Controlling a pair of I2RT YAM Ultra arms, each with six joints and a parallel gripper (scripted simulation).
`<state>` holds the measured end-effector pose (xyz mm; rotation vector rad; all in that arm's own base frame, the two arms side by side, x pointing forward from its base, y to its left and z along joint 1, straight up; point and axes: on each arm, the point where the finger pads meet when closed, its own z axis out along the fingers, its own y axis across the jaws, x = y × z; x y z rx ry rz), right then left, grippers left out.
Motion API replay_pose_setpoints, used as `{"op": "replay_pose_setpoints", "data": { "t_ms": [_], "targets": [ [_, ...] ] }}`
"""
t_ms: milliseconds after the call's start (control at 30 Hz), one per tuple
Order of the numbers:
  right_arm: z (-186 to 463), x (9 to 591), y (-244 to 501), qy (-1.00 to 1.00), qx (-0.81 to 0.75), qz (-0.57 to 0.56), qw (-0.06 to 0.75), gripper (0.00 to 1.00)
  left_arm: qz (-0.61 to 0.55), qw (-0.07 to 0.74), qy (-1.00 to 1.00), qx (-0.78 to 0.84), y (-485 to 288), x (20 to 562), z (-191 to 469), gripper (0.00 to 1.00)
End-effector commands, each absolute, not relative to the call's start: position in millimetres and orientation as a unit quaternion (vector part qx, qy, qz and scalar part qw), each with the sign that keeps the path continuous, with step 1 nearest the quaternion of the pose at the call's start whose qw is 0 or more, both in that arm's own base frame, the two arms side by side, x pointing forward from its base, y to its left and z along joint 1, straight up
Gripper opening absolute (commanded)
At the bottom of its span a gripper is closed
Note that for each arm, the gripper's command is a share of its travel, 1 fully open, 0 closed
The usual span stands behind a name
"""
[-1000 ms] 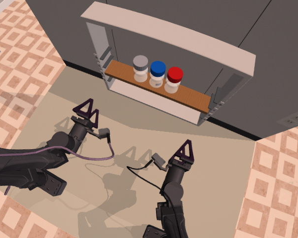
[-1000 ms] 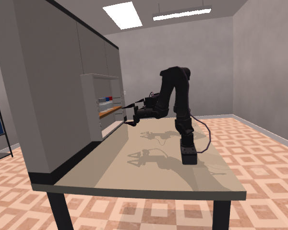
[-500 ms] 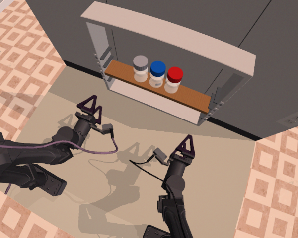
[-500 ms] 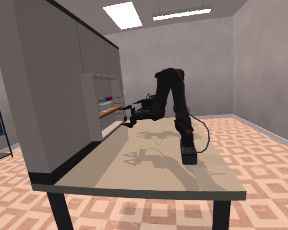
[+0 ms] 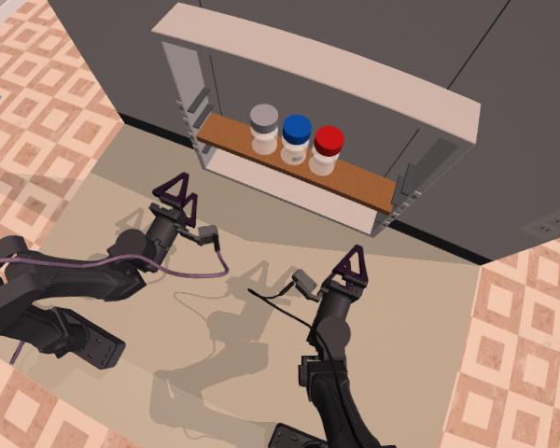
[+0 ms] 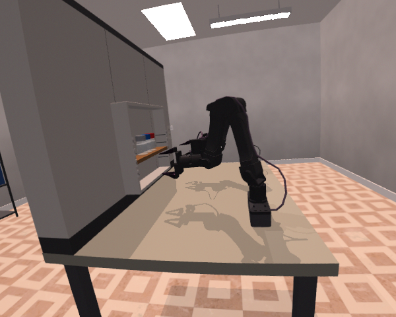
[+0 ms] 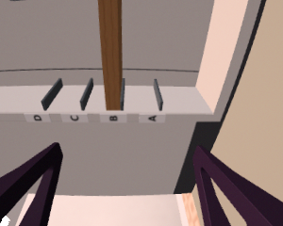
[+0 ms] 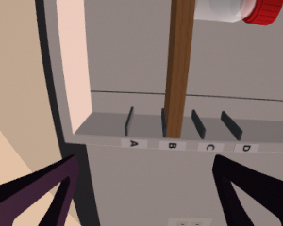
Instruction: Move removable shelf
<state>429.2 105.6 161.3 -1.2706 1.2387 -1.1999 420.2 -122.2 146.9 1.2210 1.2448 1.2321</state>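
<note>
The brown wooden shelf (image 5: 362, 185) (image 6: 160, 149) (image 7: 110, 47) (image 8: 181, 56) lies level in the white wall rack (image 5: 318, 52) (image 6: 119, 136), on the B brackets at both ends. The A brackets (image 7: 158, 94) (image 8: 128, 121) below are bare. A grey-capped bottle (image 5: 263, 118), a blue-capped bottle (image 5: 296, 129) and a red-capped bottle (image 5: 329, 140) (image 8: 264, 9) stand upright in a row on the shelf. My left gripper (image 5: 190, 185) (image 7: 128, 151) is open and empty in front of the rack's left end. My right gripper (image 8: 145, 163) is open and empty in front of the right end.
The dark grey wall panel (image 5: 526, 120) (image 6: 72, 119) stands behind and around the rack. The rack's pale bottom board (image 5: 289, 192) lies below the shelf, and its thick top board is above the bottles. A power socket (image 5: 553, 224) (image 8: 189, 222) is on the wall at the right.
</note>
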Motion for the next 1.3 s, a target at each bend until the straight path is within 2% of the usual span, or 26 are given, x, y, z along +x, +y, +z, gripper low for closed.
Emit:
{"op": "replay_pose_setpoints", "data": {
  "t_ms": [0, 400, 1267],
  "targets": [
    [178, 441, 106, 0.5, -0.5, -0.5, 0.5, 1.0, 0.506, 0.494, 0.506, 0.494, -125, 432, 152, 1.0],
    [168, 461, 106, 0.5, -0.5, -0.5, 0.5, 1.0, 0.506, 0.494, 0.506, 0.494, -125, 452, 142, 1.0],
    [168, 461, 106, 0.5, -0.5, -0.5, 0.5, 1.0, 0.506, 0.494, 0.506, 0.494, -125, 452, 142, 1.0]
  ]
}}
